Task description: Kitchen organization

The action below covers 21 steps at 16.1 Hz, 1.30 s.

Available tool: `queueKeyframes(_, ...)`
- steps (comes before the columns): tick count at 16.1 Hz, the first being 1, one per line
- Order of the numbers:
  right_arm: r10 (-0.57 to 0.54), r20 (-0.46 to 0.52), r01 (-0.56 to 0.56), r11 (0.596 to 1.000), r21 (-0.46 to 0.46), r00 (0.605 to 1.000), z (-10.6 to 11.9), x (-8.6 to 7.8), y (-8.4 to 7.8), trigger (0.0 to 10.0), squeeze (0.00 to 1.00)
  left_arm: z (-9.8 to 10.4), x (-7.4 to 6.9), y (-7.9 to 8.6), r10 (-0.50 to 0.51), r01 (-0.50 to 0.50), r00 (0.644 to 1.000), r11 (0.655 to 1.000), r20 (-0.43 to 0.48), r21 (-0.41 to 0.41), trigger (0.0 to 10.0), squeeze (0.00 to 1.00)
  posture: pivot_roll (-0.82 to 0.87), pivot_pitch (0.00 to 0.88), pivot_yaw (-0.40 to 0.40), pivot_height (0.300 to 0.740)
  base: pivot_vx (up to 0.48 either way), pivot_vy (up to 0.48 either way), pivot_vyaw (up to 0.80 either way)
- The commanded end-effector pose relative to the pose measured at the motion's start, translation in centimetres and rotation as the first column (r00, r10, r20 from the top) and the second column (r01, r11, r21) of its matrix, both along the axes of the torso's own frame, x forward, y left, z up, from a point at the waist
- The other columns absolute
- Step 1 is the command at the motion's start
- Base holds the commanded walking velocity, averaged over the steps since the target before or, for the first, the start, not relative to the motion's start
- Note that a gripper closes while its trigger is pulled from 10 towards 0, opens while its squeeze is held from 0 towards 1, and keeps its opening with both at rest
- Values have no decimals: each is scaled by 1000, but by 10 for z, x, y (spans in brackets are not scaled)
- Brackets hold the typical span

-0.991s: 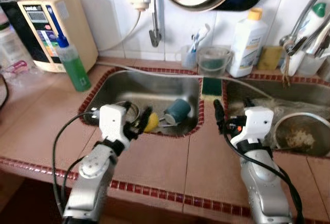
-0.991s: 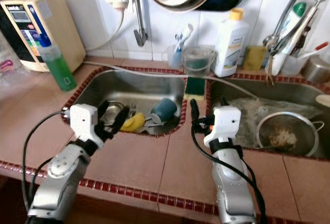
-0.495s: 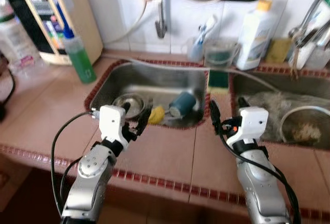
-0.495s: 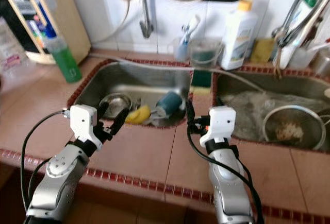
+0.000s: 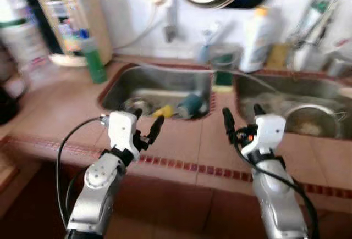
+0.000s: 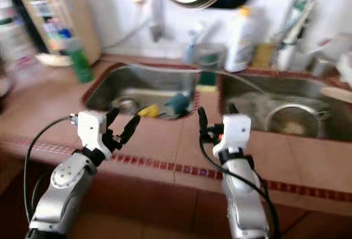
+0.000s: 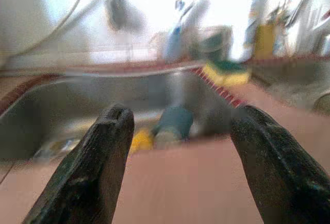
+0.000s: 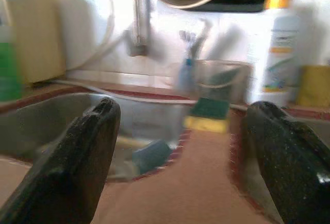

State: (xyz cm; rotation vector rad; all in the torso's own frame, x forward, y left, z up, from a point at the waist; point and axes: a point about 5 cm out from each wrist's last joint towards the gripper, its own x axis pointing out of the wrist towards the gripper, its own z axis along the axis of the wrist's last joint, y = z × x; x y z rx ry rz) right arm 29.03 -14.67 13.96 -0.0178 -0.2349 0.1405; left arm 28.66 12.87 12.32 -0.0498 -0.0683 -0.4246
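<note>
Left gripper (image 5: 147, 127) fingers (image 7: 90, 175) apart, empty, lower left of frame over the tiled counter (image 5: 181, 140) edge. Right gripper (image 5: 240, 119) fingers (image 8: 77, 167) apart, empty, lower center-right. Beyond them, mid-frame, left sink (image 5: 165, 82) holds a teal cup (image 5: 191, 105) on its side beside a yellow item (image 5: 163, 111). Green-yellow sponge (image 5: 223, 79) on the divider between sinks. Green bottle (image 5: 93, 62) upper left. Blurred.

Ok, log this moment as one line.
left gripper: open, empty, above counter | right gripper: open, empty | teal cup: in left steel sink | view: blurred

Head pair overlooks sink (image 5: 157, 88); wrist cams face it, low.
</note>
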Motion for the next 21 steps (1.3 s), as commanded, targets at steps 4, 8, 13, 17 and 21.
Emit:
queueKeyframes(4,22,-23,-22,1000,-20,999,-6,-2,2,10000,0,1,1,-1,-11,11,1000,1000,1,6,10000,0,-169,0,72,740,-267,0,0)
queueKeyframes(8,29,-27,-29,999,-25,999,-8,-3,3,10000,0,0,0,-1,-11,11,1000,1000,-2,7,10000,0,-167,0,71,740,-268,0,0)
queueKeyframes(13,48,-68,-51,998,-37,997,-20,-8,4,10000,0,-6,-5,0,-9,9,1000,1000,-22,11,10000,0,-166,0,68,740,-268,0,0)
queueKeyframes(17,32,-208,-48,996,-73,978,-63,-19,-3,10000,0,-33,-12,7,18,-12,997,998,-77,68,10000,0,-166,0,63,740,-67,0,0)
queueKeyframes(21,-23,-425,-28,993,-115,905,-125,-37,-24,10000,0,-95,-31,14,33,22,973,972,-230,232,10000,0,-162,19,60,740,0,0,0)
